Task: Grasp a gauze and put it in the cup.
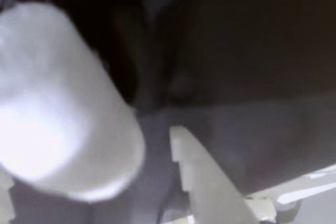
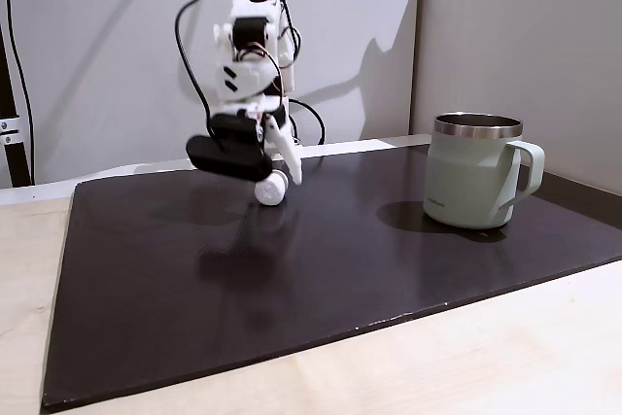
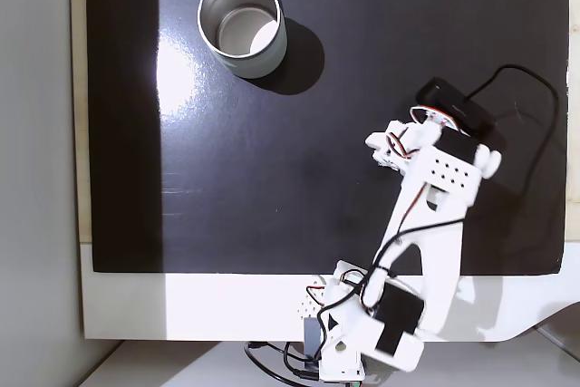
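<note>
So the thing my next move hangs on is where the cup [image 3: 241, 28] sits relative to the gripper [image 3: 385, 153]. In the top-down fixed view it's out at roughly 10 o'clock from the fingers and well apart, with bare dark mat [image 3: 299, 178] in between. In the side fixed view the cup [image 2: 473, 174] is off at 3 o'clock from the gripper [image 2: 279, 180], standing upright with its mouth open to the top.

The gauze [image 2: 271, 190] is not yet gripped by the open jaws at the low end of the arm, and from the side it looks to be resting on the mat, though I wouldn't swear to it. The wrist view has it huge and blurry at about 9 o'clock [image 1: 58, 108], with one white finger [image 1: 205, 177] poking up at 5 o'clock. Its long axis seems to run diagonally there, upper left to lower right.

My guess: grip it, carry it across to the cup, get above the rim, then let go.
</note>
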You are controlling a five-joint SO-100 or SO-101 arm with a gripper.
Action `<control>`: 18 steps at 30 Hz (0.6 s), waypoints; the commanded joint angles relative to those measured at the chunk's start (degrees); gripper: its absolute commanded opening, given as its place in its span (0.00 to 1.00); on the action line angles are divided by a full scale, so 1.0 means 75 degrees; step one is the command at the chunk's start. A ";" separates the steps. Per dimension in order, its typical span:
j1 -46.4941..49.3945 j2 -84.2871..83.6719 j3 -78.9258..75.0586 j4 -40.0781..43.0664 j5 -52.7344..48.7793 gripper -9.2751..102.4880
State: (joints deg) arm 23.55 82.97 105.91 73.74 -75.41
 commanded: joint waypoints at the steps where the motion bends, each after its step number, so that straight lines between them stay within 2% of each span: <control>1: -0.0129 -0.0176 -0.0422 -0.0316 0.0211 0.38; 4: -0.0270 -0.0340 -0.0422 -0.0434 0.0410 0.35; 13: -0.0480 -0.0387 -0.0469 -0.0457 0.0867 0.08; 18: -0.0387 -0.0270 -0.0480 -0.0445 0.0879 0.08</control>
State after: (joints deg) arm 20.04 79.80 105.21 70.84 -69.17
